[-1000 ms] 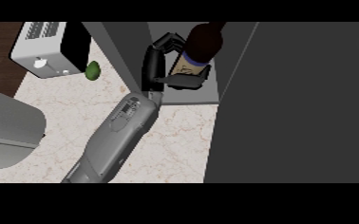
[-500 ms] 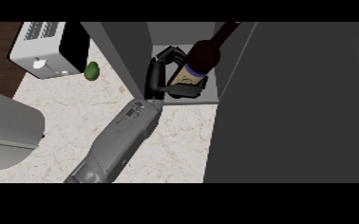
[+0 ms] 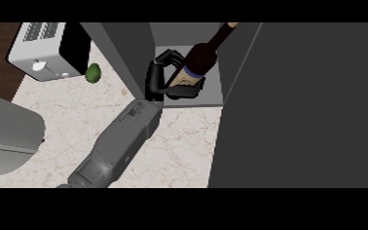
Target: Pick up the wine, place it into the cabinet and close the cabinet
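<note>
The wine bottle (image 3: 200, 61) is dark with a pale label. It leans inside the open cabinet (image 3: 212, 96), its neck pointing up and to the right. My left hand (image 3: 156, 78) is on the bottle's left side, fingers curled over its far side and thumb under the label, so it is shut on the bottle. The grey forearm runs down to the lower left. My right hand shows nowhere.
A broad dark panel (image 3: 302, 107), seemingly the cabinet's door, fills the right side. The cabinet's grey left panel (image 3: 119, 48) stands beside the hand. On the marble counter (image 3: 179, 146) sit a toaster (image 3: 46, 48) and a green fruit (image 3: 93, 73). A pale grey rounded shape (image 3: 14, 136) is at the left edge.
The hand has come slightly nearer and lower with the bottle. The bottle now leans more, with its neck stretched toward the upper right.
</note>
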Robot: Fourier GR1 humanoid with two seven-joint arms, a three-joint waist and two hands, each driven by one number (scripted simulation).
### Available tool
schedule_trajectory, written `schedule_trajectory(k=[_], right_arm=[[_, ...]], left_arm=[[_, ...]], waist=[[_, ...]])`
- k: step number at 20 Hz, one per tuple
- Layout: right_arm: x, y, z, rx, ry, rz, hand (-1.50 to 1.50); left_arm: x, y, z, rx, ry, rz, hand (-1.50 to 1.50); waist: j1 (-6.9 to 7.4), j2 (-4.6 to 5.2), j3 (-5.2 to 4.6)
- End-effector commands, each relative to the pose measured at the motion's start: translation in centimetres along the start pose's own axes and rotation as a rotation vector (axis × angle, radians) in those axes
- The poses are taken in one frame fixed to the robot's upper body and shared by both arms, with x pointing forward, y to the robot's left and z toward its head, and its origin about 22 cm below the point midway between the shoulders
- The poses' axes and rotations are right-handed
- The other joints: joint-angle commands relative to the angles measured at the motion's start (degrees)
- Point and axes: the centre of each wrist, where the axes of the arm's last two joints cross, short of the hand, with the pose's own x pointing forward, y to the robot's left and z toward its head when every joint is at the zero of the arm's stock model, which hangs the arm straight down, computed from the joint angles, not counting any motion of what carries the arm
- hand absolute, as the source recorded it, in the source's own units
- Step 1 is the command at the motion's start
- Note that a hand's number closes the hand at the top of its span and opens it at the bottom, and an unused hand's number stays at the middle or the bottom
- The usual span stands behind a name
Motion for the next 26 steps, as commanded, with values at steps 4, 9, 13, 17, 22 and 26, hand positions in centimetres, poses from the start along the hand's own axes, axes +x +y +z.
schedule_trajectory(k=[4, 9, 13, 17, 22, 26], right_arm=[[0.7, -0.6, 2.2, 0.049, -0.029, -0.024, -1.5], [0.8, -0.2, 2.8, 0.068, -0.027, -0.03, -1.5], [0.5, 0.0, 2.0, 0.08, -0.019, -0.057, -1.5], [-0.1, -0.6, 1.3, 0.066, -0.024, -0.038, -1.5], [-0.2, 0.1, 0.8, 0.073, -0.022, -0.038, -1.5], [0.0, 0.4, 0.7, 0.082, -0.043, -0.056, -1.5]], left_arm=[[-1.1, 0.8, -0.3, 0.08, 0.003, 0.055, 1.5], [-0.2, 1.2, -2.5, 0.122, 0.035, 0.107, 1.5], [0.2, 0.9, -3.2, 0.117, 0.061, 0.09, 1.5], [0.0, 1.4, -3.8, 0.117, 0.045, 0.084, 1.5], [0.6, 1.6, -4.8, 0.159, 0.035, -0.067, 1.5], [0.4, 1.4, -4.7, 0.163, 0.055, -0.133, 1.5]], waist=[[-0.96, 0.18, 0.02], [-0.7, 0.11, 0.03], [-1.63, 0.34, 0.02], [-1.42, 0.61, 0.04], [-1.77, 0.78, 0.03], [-2.44, 0.94, 0.01]])
